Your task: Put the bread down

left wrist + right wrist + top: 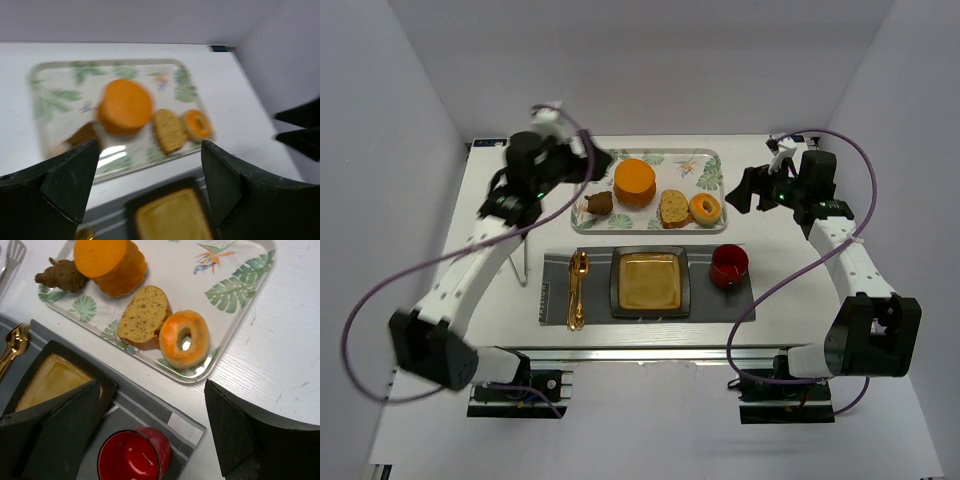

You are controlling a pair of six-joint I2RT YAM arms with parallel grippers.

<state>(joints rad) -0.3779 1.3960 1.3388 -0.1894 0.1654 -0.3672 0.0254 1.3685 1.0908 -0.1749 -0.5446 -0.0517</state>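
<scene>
The bread (673,208) is a brown slice lying on the leaf-patterned tray (695,160), between an orange round block (634,182) and a glazed ring (705,209). It also shows in the blurred left wrist view as the bread (169,131) and sharply in the right wrist view as the bread (144,316). My left gripper (592,166) hovers open over the tray's left end, and the left gripper (150,146) holds nothing. My right gripper (744,190) stands open to the right of the tray, and the right gripper (152,385) is empty above the mat's corner.
In front of the tray lies a grey placemat (745,300) with a square yellow plate (650,282), a red cup (729,266) on its right and gold cutlery (577,288) on its left. A brown lump (598,204) sits at the tray's near-left corner.
</scene>
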